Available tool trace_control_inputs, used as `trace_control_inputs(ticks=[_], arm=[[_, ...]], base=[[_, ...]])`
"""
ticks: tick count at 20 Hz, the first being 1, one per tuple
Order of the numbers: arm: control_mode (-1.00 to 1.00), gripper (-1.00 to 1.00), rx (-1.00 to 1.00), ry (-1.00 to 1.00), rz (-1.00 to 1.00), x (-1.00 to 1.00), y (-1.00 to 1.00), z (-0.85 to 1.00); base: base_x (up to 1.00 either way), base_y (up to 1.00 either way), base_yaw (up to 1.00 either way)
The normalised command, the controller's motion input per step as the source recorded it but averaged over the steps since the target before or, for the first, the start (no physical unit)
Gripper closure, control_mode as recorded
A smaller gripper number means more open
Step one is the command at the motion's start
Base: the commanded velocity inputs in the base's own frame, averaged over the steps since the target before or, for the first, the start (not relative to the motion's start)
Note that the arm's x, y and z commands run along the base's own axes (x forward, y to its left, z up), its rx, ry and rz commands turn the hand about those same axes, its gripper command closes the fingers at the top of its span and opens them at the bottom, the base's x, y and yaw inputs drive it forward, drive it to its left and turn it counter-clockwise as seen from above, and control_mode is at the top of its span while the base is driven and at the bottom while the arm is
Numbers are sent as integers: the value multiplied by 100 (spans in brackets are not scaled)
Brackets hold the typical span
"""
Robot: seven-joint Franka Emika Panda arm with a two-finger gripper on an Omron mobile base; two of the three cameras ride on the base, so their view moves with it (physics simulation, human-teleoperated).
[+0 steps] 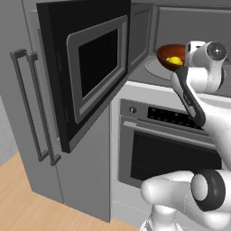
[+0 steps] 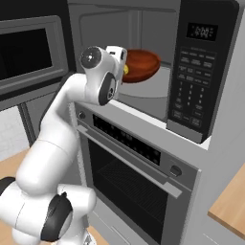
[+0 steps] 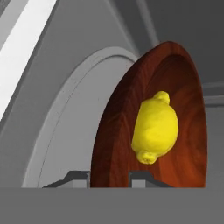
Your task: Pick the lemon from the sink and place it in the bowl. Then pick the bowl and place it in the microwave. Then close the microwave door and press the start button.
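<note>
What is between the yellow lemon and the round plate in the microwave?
The bowl is: the lemon lies inside it, and the turntable shows behind and below it in the hand view. The gripper grips the bowl's rim.

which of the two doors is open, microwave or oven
The microwave door: it is swung out left, baring the bowl inside. The oven door below sits flush.
</note>
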Motion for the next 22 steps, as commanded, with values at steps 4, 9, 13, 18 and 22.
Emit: trace_control_inputs(ticks=[4, 9, 13, 18, 22], arm=[[-100, 100, 0, 0, 0, 62, -21, -40], [-100, 100, 0, 0, 0, 40, -28, -38], [-100, 100, 0, 2, 0, 31, -25, -34], [-100, -100, 0, -8, -1, 16, -7, -17], [-100, -100, 0, -37, 0, 0, 0, 0]], base=[[0, 0, 0], [0, 0, 0], [0, 0, 0], [0, 0, 0], [0, 0, 0]])
